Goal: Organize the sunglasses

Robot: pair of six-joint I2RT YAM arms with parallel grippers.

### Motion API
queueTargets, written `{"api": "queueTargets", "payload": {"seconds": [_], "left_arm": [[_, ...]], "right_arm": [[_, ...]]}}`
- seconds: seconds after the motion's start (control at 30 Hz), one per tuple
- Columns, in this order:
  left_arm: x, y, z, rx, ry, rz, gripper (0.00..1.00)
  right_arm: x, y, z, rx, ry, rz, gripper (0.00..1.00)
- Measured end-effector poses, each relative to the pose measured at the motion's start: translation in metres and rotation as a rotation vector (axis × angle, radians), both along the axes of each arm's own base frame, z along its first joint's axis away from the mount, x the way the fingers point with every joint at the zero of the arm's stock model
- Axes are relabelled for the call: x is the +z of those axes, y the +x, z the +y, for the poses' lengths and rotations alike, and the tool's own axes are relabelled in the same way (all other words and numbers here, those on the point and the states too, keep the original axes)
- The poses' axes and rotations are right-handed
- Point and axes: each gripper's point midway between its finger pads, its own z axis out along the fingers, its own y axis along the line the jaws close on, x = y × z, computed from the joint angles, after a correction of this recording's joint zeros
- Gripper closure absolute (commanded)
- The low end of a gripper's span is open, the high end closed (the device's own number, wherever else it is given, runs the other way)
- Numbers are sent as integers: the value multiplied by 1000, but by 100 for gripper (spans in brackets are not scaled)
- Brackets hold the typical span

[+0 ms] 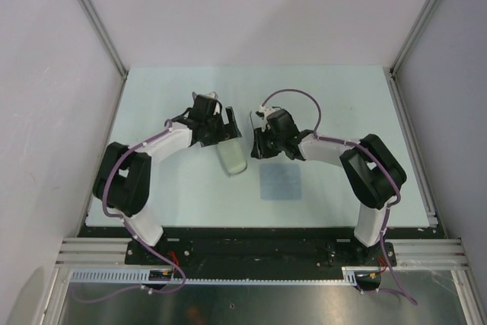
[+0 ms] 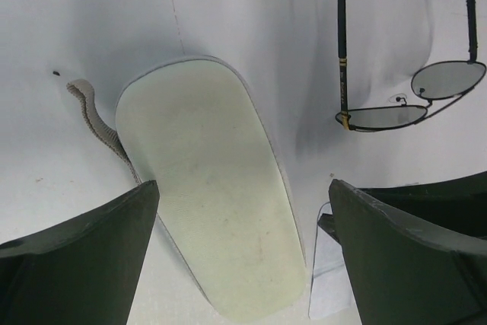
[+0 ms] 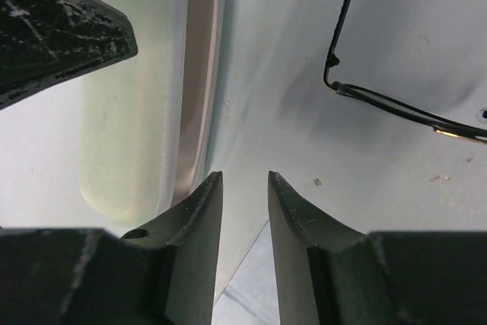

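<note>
Top external view: my two arms bend inward over the pale table (image 1: pixel 342 112) and meet above the beige case (image 1: pixel 232 156), which lies flat on it. A square blue cloth (image 1: pixel 281 183) sits just right of the case, on the side nearer my bases.

Seen from my left wrist, the sunglasses (image 2: pixel 380 117) rest on the table to the right of the case. They are close beside it but apart from it, with both slim arms stretched out straight and unfolded.

My left pincer (image 2: pixel 242 188) hangs over the case with its jaws wide apart, one finger to each side, gripping nothing. My right pincer (image 3: pixel 245 176) points down at the bare strip just right of the case. Its jaws stand close together with a narrow gap and nothing between them.

By my reckoning the job has barely begun. The glasses lie loose outside the case, so folding them and stowing them both remain. Whether the case is open I cannot tell.
</note>
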Motion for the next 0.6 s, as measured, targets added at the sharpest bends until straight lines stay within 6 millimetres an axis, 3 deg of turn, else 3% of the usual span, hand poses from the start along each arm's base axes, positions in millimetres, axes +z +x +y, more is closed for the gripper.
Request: {"api": "queueTargets", "payload": {"seconds": [0.23, 0.37, 0.6], "left_arm": [[-11, -3, 2, -18, 52, 38, 0], [-15, -3, 2, -38, 73, 53, 0], [-22, -1, 4, -57, 106, 65, 0]], "right_arm": [[-18, -5, 12, 53, -2, 9, 50], [-18, -10, 20, 80, 5, 3, 41], [-15, -13, 28, 97, 15, -9, 37]]}}
